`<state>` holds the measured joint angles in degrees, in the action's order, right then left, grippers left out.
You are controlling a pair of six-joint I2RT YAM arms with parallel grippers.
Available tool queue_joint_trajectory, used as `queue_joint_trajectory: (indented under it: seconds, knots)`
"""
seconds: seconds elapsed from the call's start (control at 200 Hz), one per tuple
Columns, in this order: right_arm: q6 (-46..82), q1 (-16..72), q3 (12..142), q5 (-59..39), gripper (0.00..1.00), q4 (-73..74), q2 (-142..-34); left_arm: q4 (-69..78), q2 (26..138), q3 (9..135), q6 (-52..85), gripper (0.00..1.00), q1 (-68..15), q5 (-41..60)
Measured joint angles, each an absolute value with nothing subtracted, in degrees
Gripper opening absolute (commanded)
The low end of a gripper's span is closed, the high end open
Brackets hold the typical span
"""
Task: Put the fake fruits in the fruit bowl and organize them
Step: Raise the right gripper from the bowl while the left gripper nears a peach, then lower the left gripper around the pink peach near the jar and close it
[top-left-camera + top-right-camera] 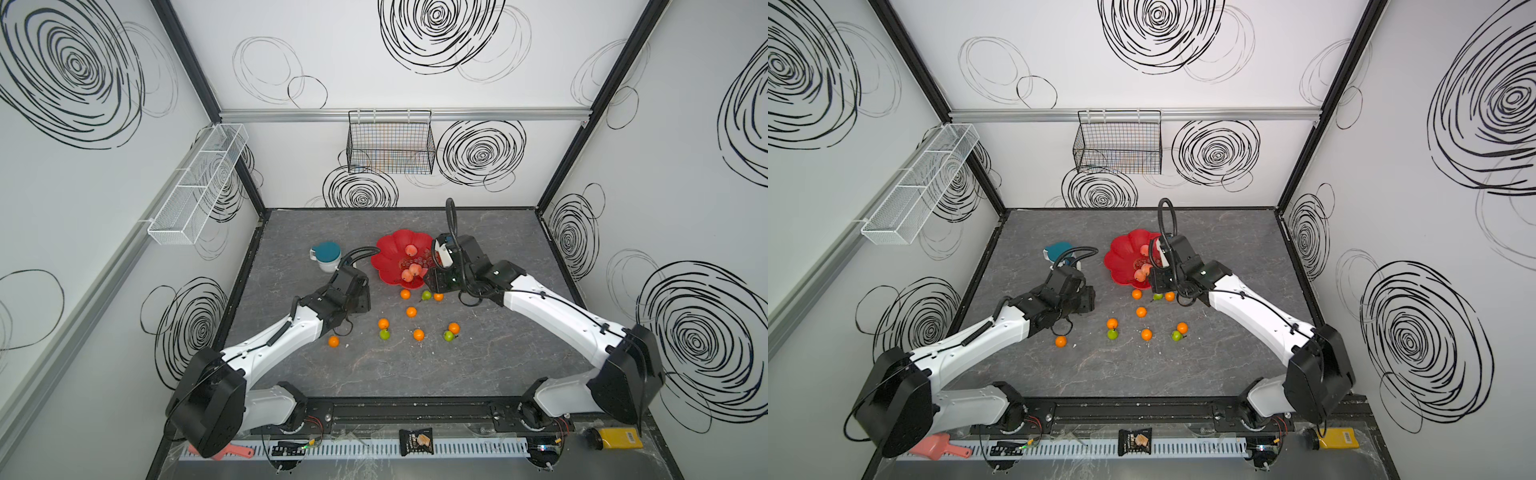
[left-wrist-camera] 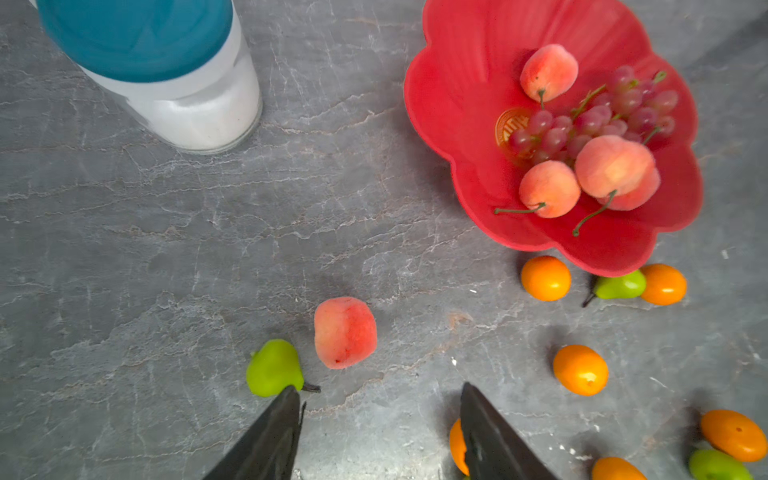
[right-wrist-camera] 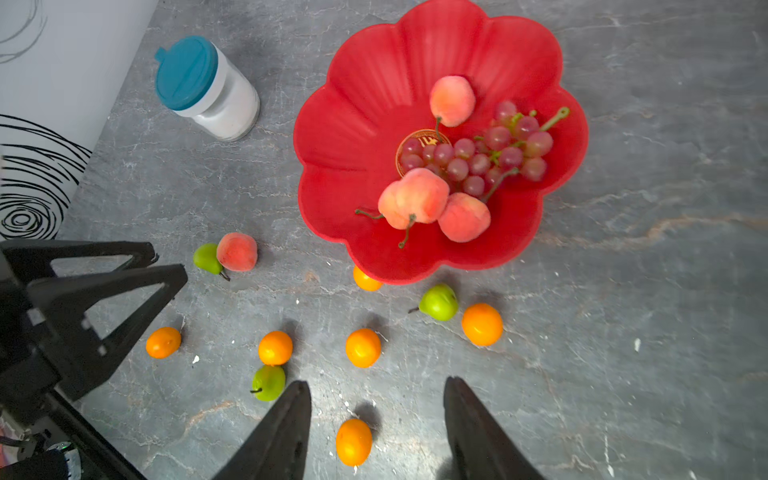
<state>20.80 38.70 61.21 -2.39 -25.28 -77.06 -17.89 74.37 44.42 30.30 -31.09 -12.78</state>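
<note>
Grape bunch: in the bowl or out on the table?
In. The grape bunch lies inside the red fruit bowl, partly covering its gold emblem.

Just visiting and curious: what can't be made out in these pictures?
- Top views: the left arm hides the loose peach and the pear beside it; only wrist views show them.
- Top views: the right arm covers part of the bowl.
- Wrist views: grapes cover most of the emblem.
- Left wrist view: mug cut off by the edge.
</note>
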Motion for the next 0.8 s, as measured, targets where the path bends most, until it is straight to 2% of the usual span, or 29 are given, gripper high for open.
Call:
queue_joint_trajectory:
  seconds: [0.15, 0.315, 0.8]
  knots:
    - [20.9, 37.2, 52.1, -2.5, 0.56, -21.2, -66.7, -19.1, 79.3, 46.7, 28.8, 0.64, -31.1, -13.9]
    - [20.8, 34.9, 49.4, -3.5, 0.57, -19.3, -60.0, -19.7, 83.8, 48.8, 27.6, 0.65, -31.0, -14.2]
    - [20.3, 32.5, 47.4, -6.1, 0.57, -19.1, -58.5, -20.2, 92.1, 52.2, 25.5, 0.65, -29.3, -14.0]
